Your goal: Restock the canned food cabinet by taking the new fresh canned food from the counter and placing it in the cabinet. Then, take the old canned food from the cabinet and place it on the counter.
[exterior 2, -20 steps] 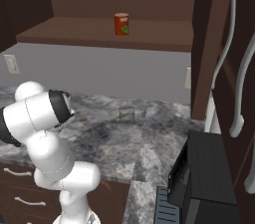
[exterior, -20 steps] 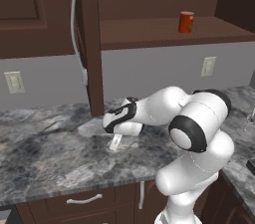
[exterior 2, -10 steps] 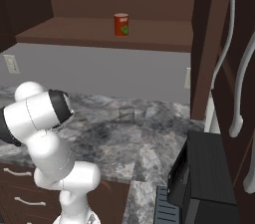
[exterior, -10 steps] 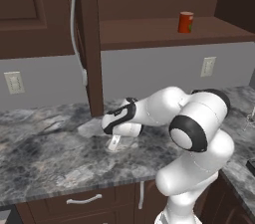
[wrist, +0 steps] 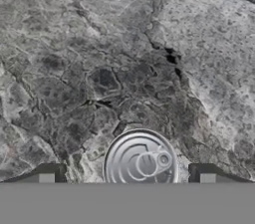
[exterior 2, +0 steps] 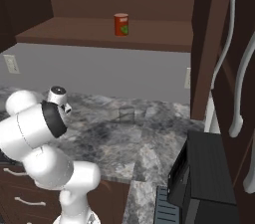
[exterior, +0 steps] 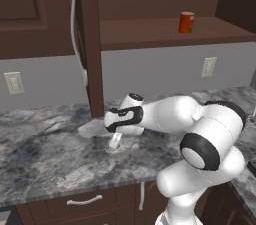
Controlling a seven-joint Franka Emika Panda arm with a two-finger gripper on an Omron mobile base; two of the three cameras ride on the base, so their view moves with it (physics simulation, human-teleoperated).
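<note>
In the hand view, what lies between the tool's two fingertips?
The old canned food, a flat silvery tin on the counter, lies between the tool's fingertips.

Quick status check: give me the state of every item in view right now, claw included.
red can: upright on the cabinet shelf.
cabinet: door swung open.
silver tin: lying flat on the counter, lid up, between the claw's tips.
claw: open, low over the counter, a tip on each side of the tin, apart from it.

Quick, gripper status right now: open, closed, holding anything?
Gripper: open, fingertips apart either side of the silver tin on the counter, not clamped.
</note>
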